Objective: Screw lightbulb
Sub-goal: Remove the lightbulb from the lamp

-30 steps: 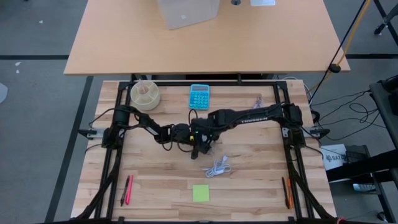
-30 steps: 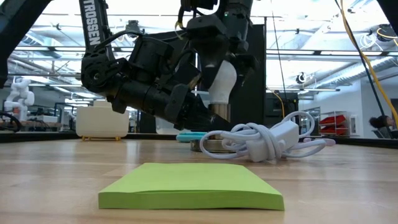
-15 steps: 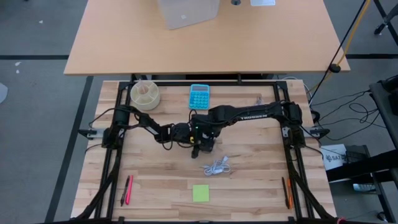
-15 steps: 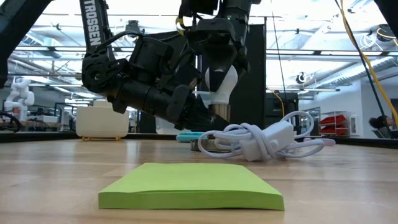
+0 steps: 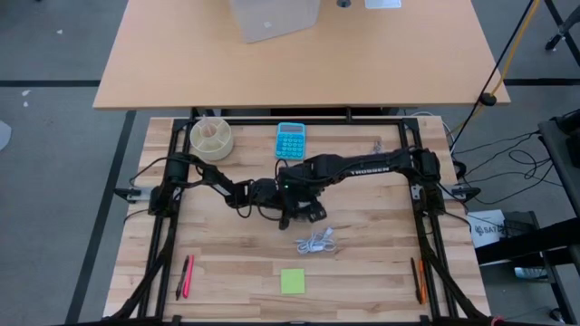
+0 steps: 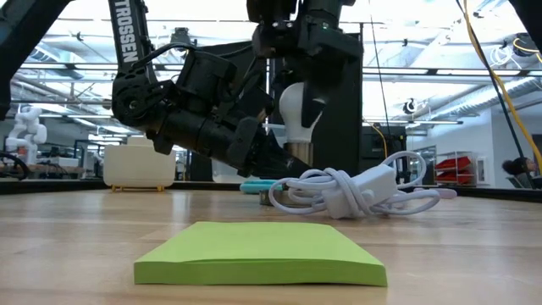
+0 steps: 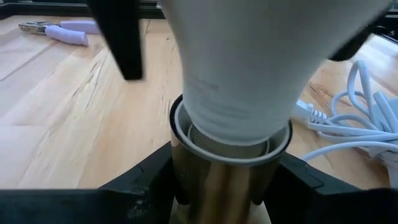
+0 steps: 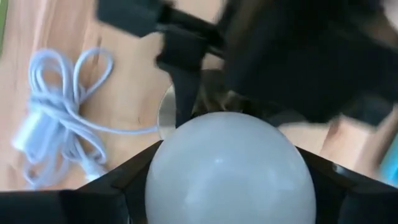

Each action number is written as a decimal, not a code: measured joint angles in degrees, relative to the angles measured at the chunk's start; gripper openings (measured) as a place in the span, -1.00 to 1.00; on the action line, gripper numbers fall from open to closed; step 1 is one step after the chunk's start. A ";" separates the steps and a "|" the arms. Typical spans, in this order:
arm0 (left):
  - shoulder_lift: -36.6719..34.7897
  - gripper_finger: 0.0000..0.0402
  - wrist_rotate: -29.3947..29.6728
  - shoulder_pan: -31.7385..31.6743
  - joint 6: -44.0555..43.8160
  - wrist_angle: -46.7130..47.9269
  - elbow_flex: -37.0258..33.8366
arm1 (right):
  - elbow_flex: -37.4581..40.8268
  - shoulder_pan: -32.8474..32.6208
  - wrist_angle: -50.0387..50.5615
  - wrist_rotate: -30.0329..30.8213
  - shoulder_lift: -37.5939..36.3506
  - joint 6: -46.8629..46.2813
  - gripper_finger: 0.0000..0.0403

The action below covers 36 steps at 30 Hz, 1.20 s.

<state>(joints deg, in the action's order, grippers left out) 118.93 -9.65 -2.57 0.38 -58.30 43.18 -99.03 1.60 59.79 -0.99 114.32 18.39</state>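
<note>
One lightbulb (image 6: 295, 108) upright at mid-table, narrow end seated in one metal socket (image 7: 227, 177), globe clamped from above between the right gripper (image 8: 224, 171) fingers. Left gripper (image 7: 217, 186) low at the table, jaws closed on either side of the socket, holding it. Around them: one blue calculator (image 5: 291, 140) and one round tub (image 5: 211, 138) toward the far edge, one coiled white cable (image 5: 316, 242) just beside the socket, one green notepad (image 5: 293, 281) near the front edge, two pens (image 5: 186, 275) at front left and two (image 5: 419, 280) at front right.
</note>
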 joint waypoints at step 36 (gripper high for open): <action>0.00 -0.02 -0.74 0.17 0.11 0.39 0.04 | -0.04 -5.79 -3.07 1.71 -0.63 -28.47 0.92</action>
<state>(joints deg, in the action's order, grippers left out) 118.93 -10.39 -2.39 0.49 -57.91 43.22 -99.07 -4.19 56.72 0.72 113.69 -10.08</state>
